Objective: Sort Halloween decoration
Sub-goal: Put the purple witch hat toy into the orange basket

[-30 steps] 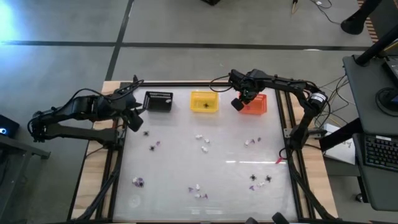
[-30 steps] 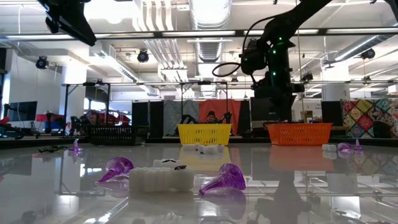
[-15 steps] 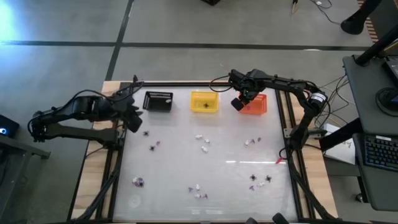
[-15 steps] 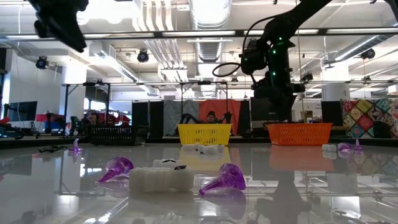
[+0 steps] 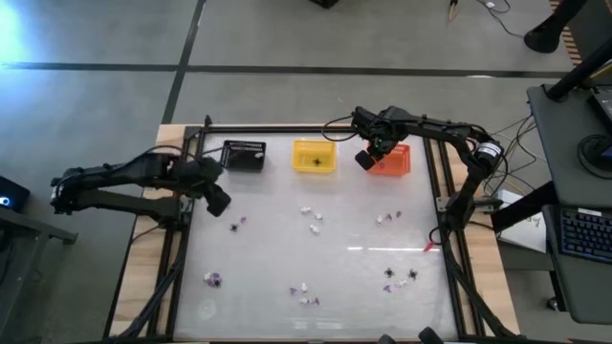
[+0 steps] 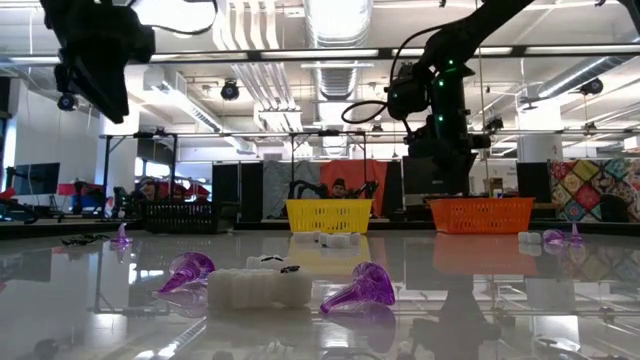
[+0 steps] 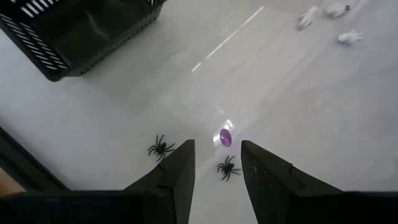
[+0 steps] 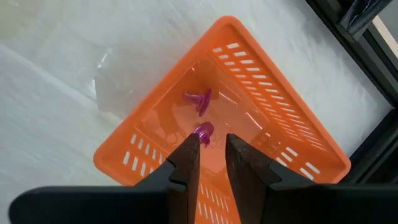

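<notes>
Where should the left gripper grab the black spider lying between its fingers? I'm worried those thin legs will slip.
Aim for the black spider body, not the legs. It lies flat on the table, legs splayed, so come straight down with the open left gripper and close on the thicker center. Mind the purple bit just beyond.

No text, label, brand, number or sign can be read on anything in these views.

even overhead light, bright. table [image 5: 335,239] glossy white; thin glare streak near its right side, another in the left wrist view. low view: ceiling lights [image 6: 330,20] blown out, tabletop mirrors the room, near purple bits [image 6: 360,287] slightly soft. faint shadows only.
</notes>
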You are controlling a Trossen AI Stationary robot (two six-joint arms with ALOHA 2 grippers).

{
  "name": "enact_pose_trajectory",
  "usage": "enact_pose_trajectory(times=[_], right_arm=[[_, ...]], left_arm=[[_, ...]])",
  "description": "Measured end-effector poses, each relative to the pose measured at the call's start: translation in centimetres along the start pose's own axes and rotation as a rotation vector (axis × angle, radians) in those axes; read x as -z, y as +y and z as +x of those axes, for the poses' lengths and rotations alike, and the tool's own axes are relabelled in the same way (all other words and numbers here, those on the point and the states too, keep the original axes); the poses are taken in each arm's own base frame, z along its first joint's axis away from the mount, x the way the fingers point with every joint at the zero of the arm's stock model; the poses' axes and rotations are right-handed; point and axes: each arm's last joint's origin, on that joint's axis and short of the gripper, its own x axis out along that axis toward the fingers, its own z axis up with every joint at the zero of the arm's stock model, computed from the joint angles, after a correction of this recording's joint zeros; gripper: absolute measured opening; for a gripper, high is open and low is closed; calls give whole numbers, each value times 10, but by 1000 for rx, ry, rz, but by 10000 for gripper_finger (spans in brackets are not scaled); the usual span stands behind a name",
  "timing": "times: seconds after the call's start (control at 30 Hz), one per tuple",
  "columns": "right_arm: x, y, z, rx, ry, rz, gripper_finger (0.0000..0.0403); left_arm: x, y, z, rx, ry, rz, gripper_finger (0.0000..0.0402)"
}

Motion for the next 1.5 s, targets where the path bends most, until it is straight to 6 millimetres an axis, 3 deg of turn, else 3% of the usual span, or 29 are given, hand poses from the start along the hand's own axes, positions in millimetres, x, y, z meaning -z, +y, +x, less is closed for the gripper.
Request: enact_pose_trajectory(times=[0.2,0.4,0.6,0.93,1.5], right_arm=[[0,0,0,0,0,0,70],[0,0,0,0,1,-1,70],[4,0,0,10,40,22,70],[19,-2,-15,28,93,124,70],[63,13,-91,-123,-143,257,70]], left_arm=[[-1,-4,19,-16,20,-34,113],[-2,-8,24,-6,62,-17,113],[10,-23,24,79,142,64,113],[60,-60,24,164,248,182,113],[144,-100,18,228,383,415,113]])
